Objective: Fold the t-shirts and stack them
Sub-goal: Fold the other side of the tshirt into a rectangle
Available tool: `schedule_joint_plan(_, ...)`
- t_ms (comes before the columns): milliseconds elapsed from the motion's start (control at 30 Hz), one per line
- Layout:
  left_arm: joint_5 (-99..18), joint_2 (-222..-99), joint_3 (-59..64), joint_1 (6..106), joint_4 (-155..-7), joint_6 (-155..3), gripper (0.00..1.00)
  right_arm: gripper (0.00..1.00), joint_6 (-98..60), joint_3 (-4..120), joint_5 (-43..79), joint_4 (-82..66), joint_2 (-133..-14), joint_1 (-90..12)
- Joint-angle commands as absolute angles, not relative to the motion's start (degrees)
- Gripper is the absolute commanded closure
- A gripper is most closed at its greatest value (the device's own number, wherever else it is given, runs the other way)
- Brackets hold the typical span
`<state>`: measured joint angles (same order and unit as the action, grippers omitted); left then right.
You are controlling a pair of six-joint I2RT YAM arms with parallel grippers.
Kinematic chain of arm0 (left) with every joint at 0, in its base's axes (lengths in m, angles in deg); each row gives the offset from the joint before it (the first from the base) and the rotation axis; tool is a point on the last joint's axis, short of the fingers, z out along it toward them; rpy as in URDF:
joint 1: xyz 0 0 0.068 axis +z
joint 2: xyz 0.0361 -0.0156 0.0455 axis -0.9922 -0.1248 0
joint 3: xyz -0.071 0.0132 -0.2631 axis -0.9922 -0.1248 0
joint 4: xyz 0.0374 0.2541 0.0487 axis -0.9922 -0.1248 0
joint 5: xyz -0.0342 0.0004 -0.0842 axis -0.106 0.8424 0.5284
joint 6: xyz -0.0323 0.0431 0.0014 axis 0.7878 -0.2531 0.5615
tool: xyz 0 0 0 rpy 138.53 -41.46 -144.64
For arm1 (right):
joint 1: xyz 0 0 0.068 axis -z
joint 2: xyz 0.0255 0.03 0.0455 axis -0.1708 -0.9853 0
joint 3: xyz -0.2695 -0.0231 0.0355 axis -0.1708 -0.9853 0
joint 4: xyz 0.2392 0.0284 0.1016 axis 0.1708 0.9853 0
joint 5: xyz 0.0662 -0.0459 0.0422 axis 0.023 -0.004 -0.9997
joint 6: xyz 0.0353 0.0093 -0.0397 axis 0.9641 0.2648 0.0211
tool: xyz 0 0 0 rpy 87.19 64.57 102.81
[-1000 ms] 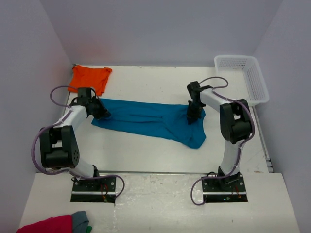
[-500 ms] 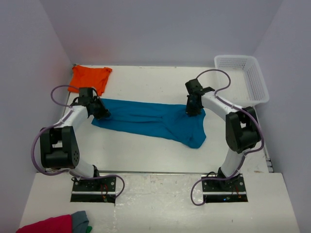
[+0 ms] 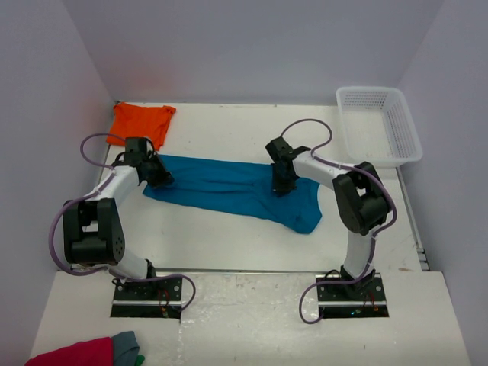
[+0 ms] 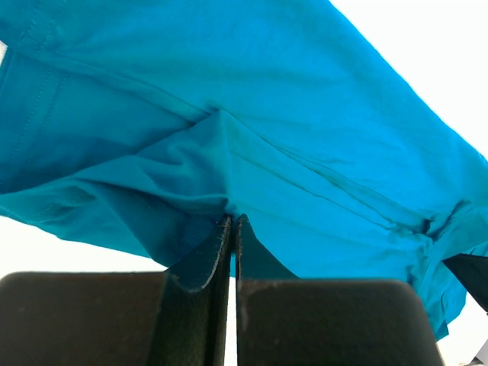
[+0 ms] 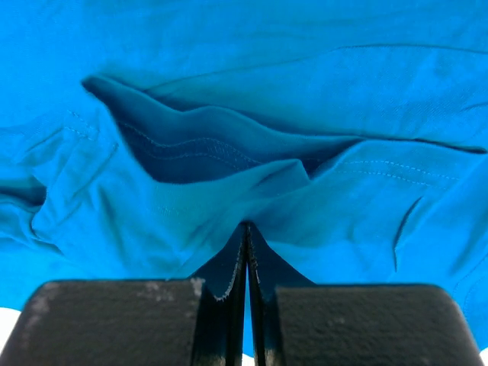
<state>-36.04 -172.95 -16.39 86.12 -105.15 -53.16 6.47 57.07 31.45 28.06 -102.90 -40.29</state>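
Note:
The teal-blue t-shirt (image 3: 229,187) lies stretched across the table's middle, partly folded lengthwise. My left gripper (image 3: 162,178) is shut on its left end; in the left wrist view the pinch (image 4: 231,219) gathers a fold of the teal shirt (image 4: 305,130). My right gripper (image 3: 280,185) is shut on the shirt's upper right part; the right wrist view shows its tips (image 5: 245,226) pinching bunched teal fabric (image 5: 229,99). The orange t-shirt (image 3: 141,123) lies folded at the back left, apart from both grippers.
A white mesh basket (image 3: 379,126) stands at the back right. A crimson-pink cloth (image 3: 72,354) and a grey cloth (image 3: 126,345) lie on the near ledge at the bottom left. Grey walls enclose the table on three sides.
My right gripper has moved left along the teal shirt, while its right end still lies at the right. My left gripper has stayed put, still shut on the left end.

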Motion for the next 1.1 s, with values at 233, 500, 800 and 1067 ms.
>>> schedule_joint_plan(233,-36.73,-173.38,-15.22,85.91,-105.06,-53.78,1.0,1.0,9.62,57.78,28.96,26.5,-105.3,-47.97)
schedule_joint_plan(500,-36.64,-173.56,-15.3,85.91,-105.14,-54.22,1.0,0.95,12.08,58.22,40.9,29.14,-99.08,-49.74)
schedule_joint_plan(800,-36.29,-173.82,-15.39,85.91,-105.14,-54.48,1.0,0.51,16.03,56.65,47.51,35.12,-95.1,-48.95)
schedule_joint_plan(1067,-36.99,-173.91,-15.48,85.91,-105.5,-54.75,1.0,0.62,18.85,53.92,45.49,33.54,-95.81,-44.56)
